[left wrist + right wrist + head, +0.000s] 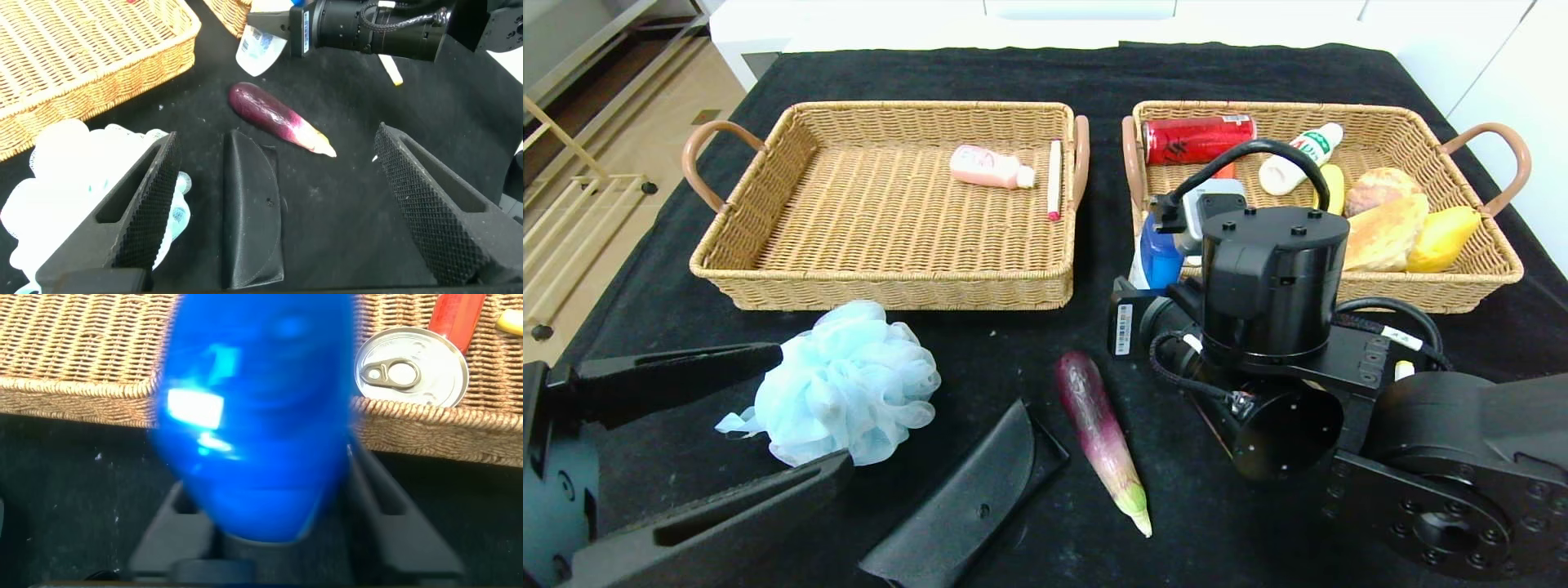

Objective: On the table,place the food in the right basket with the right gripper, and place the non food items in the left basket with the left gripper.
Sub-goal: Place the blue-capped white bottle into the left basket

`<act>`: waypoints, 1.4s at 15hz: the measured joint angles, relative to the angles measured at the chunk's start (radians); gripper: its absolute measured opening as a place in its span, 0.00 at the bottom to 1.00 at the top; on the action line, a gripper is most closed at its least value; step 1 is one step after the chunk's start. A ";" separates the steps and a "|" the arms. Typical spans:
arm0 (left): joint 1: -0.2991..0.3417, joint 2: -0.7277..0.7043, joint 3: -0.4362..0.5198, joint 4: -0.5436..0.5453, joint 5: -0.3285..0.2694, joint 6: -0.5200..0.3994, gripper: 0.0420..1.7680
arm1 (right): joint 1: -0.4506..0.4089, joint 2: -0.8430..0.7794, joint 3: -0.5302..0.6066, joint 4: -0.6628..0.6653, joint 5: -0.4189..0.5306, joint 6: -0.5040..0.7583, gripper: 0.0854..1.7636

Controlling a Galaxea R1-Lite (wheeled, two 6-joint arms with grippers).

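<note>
Right gripper point(261, 514) jaws clamped around blue-capped bottle point(1158, 257), by right basket point(1499, 269) front rim.
Left gripper point(270, 204) at 7 o'clock on worktop point(1013, 343), jaws wide and empty, straddling glasses case point(253, 208), likely its next pick.

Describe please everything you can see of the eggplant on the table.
The eggplant is long and slim, with glossy dark purple skin that fades to a pale green, pointed tip. It lies flat on the black table, the tip toward the robot and the purple end toward the baskets. It rests beside the black glasses case, close to it, but a touch cannot be confirmed. Neither pincer touches it: the left pincer hovers open near it, over the glasses case.
</note>
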 joint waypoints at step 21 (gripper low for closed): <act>0.001 0.000 -0.001 0.000 0.000 0.000 0.97 | 0.054 -0.115 -0.135 0.177 0.064 -0.017 0.34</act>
